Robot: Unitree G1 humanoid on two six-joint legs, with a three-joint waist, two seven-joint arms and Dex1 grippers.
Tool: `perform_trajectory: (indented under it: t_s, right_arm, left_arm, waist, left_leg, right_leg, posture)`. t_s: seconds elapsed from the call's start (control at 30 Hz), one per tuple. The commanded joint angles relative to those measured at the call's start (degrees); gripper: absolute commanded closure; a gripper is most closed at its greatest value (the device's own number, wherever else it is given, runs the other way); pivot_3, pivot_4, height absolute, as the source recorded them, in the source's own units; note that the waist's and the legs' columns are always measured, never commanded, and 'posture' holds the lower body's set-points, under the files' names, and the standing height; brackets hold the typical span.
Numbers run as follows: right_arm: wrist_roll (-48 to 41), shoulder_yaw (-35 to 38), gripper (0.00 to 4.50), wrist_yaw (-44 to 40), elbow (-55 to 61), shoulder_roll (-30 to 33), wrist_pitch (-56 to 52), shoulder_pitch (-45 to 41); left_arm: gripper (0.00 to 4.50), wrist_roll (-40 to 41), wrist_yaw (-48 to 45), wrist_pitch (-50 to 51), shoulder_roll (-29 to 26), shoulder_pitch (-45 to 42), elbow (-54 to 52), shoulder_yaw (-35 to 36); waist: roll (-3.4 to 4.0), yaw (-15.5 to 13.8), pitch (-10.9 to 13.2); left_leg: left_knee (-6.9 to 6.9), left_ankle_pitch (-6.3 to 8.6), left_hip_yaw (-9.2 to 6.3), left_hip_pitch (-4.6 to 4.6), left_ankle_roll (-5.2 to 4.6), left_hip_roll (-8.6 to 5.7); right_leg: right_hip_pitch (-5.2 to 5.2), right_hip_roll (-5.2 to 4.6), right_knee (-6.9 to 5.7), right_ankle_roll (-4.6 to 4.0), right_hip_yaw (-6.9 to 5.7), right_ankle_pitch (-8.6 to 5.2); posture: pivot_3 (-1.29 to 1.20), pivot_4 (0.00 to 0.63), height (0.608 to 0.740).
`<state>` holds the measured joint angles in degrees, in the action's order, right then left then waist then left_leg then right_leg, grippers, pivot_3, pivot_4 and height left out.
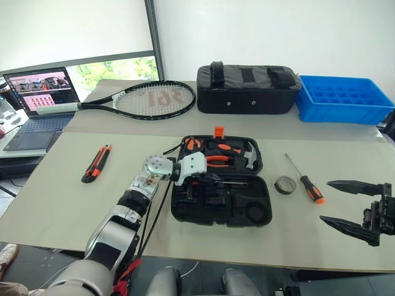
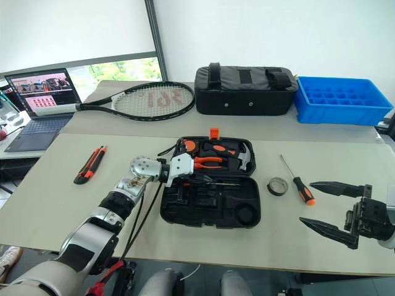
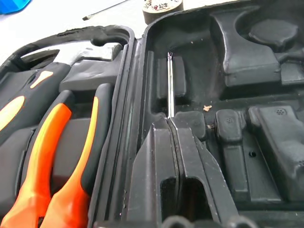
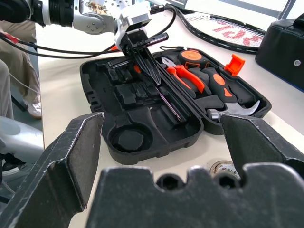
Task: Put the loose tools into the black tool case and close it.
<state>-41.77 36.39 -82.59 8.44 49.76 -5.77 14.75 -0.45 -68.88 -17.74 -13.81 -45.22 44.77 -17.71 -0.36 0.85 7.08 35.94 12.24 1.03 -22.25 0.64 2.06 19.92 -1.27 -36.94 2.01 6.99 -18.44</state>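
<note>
Left gripper (image 4: 145, 57) clamped on screwdriver (image 3: 169, 85) over open black tool case (image 1: 259, 216); right gripper (image 2: 330, 206) wide open, empty, above right side of table.

Your left arm (image 1: 117, 231) is silver-grey with black joint bands and black cables alongside, ending in a white wrist block (image 1: 188, 168); both grippers carry black, ridged, tapering fingers (image 4: 61, 161).
</note>
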Motion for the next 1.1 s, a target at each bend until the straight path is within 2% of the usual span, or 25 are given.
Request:
perform_trajectory:
  t_s: [0.03,0.2,0.33,0.43,0.5,0.6,0.73,0.83,0.93,1.1]
  right_arm:
    - [-0.7,1.6,0.00,0.4,1.5,0.3,-0.6,0.2]
    - [3.1,0.8,0.00,4.2,1.8,1.8,-1.7,0.8]
    - [7.6,-1.2,0.00,11.8,1.1,2.4,-4.5,-1.8]
    - [12.9,-5.4,0.00,20.2,-2.1,3.5,-9.9,-5.6]
    - [14.7,-7.5,0.00,22.6,-4.4,3.6,-11.6,-7.8]
    - [16.9,-11.2,0.00,27.0,-7.5,2.9,-15.9,-11.1]
    - [18.9,-13.9,0.00,29.0,-10.5,2.8,-17.2,-14.1]
    - [23.1,-18.5,0.00,31.8,-16.7,3.8,-19.2,-19.3]
    - [25.2,-21.2,0.00,31.7,-20.5,4.5,-20.2,-21.9]
    - [27.0,-24.2,0.00,30.7,-24.3,4.9,-21.5,-25.2]
  left_arm:
    - [4.45,-3.3,-0.7,0.1,0.1,1.4,2.8,-2.8]
    - [4.45,-1.3,0.7,0.6,0.2,1.1,1.9,-0.5]
    - [4.45,1.3,0.7,2.6,-1.0,0.5,-2.2,2.2]
    - [4.45,8.5,-1.9,11.3,-4.0,1.5,-13.6,6.7]
    - [4.45,12.4,-3.4,17.6,-5.7,2.6,-20.4,8.3]
    - [3.77,17.9,-5.9,27.3,-9.9,4.9,-31.6,9.9]
    - [2.26,21.8,-6.5,34.7,-13.3,6.5,-39.5,10.6]
    - [1.11,27.2,-8.6,43.2,-19.6,7.7,-48.3,13.3]
    - [0.06,29.8,-8.5,47.4,-24.0,8.7,-52.8,14.7]
    - [0.06,31.8,-7.3,50.9,-28.4,10.6,-57.3,16.1]
  waist:
    - [0.00,0.0,0.0]
    - [0.01,-0.1,0.0]
    - [0.00,0.0,0.0]
    - [0.00,0.5,0.0]
    - [-0.04,0.9,0.0]
    - [0.06,0.9,0.0]
    - [0.11,0.6,0.0]
    - [0.03,1.0,0.0]
    - [0.02,1.4,0.0]
    - [0.04,1.5,0.0]
  left_leg:
    - [0.00,0.00,0.00,0.01,0.00,0.00]
    - [0.01,0.00,-0.02,0.02,0.00,-0.01]
    - [0.01,0.00,-0.04,0.01,0.00,-0.01]
    - [0.01,-0.01,-0.05,-0.04,0.01,-0.02]
    - [-0.02,-0.02,-0.11,-0.11,0.03,0.02]
    - [-0.06,-0.02,-0.18,-0.12,0.02,0.00]
    - [-0.05,-0.02,-0.19,-0.14,0.02,-0.07]
    - [-0.01,-0.02,-0.22,-0.18,0.02,-0.08]
    - [-0.02,-0.02,-0.27,-0.13,0.02,-0.06]
    - [0.00,-0.02,-0.28,-0.12,0.02,-0.07]
  right_leg:
    - [-0.01,0.00,0.00,0.01,0.00,0.00]
    - [-0.02,0.00,0.01,0.03,0.00,-0.01]
    - [-0.01,0.00,0.00,0.05,0.00,-0.02]
    - [0.12,0.01,-0.08,0.04,0.06,-0.02]
    - [0.22,0.05,-0.13,-0.04,0.04,0.03]
    - [0.22,0.05,-0.12,-0.22,0.00,0.12]
    - [0.20,0.00,-0.08,-0.21,0.02,0.11]
    - [0.20,-0.01,-0.05,-0.20,0.03,0.11]
    - [0.19,0.01,-0.07,-0.21,0.00,0.10]
    - [0.16,0.00,-0.05,-0.20,0.01,0.10]
  posture:
    - [0.00,0.150,0.707]
    - [0.00,0.150,0.707]
    - [0.00,0.150,0.707]
    - [0.00,0.150,0.707]
    - [0.00,0.150,0.707]
    - [0.00,0.150,0.707]
    - [0.00,0.150,0.707]
    - [0.00,0.150,0.707]
    - [0.00,0.150,0.707]
    - [0.00,0.150,0.707]
